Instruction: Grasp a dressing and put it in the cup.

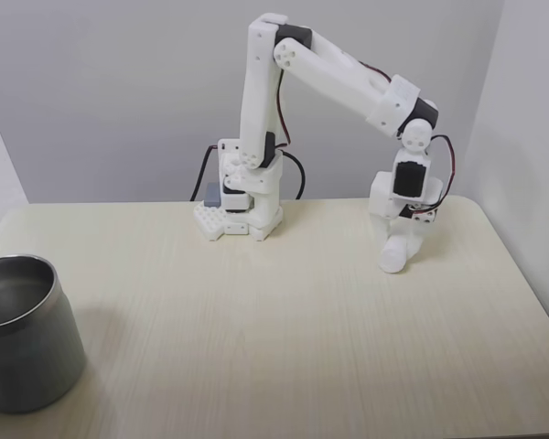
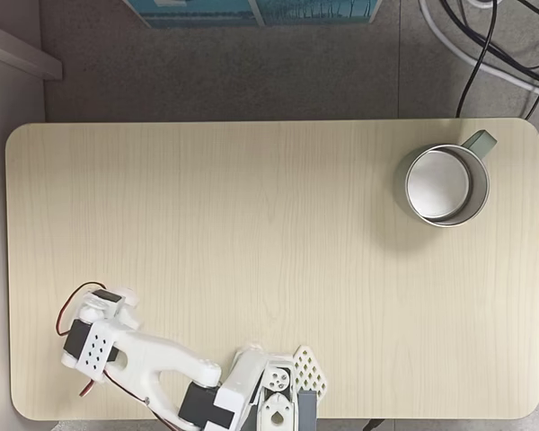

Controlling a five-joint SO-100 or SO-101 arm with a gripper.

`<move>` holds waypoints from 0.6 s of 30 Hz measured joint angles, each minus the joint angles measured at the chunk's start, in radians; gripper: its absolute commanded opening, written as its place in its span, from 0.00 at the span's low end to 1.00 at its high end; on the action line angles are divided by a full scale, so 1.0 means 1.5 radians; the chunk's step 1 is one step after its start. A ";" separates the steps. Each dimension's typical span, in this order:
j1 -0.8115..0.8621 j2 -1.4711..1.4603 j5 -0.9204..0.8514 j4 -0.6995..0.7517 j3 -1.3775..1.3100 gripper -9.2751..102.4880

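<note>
The cup (image 1: 23, 352) is a large dull steel cylinder at the table's front left corner in a fixed view. From above, the cup (image 2: 413, 202) stands near the right end of the far edge, and its inside looks pale. My gripper (image 1: 398, 254) points down at the table's back right, and from above the gripper (image 2: 112, 301) sits at the near left. A white rounded piece at its lower end touches the table. I cannot tell whether that piece is the dressing or a finger. The jaws' gap is hidden by the arm's own body.
The arm's base (image 1: 247, 215) is fixed at the back edge of the light wooden table (image 2: 251, 233), far from the cup. A pale green tab (image 2: 479, 140) sticks out beside the cup. Cables (image 2: 485, 54) lie on the floor past the table's edge.
</note>
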 measured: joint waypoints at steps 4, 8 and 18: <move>0.015 -0.091 0.000 0.057 0.006 0.08; 0.051 -0.206 -0.004 0.138 0.049 0.08; 0.230 -0.467 -0.056 0.261 0.092 0.08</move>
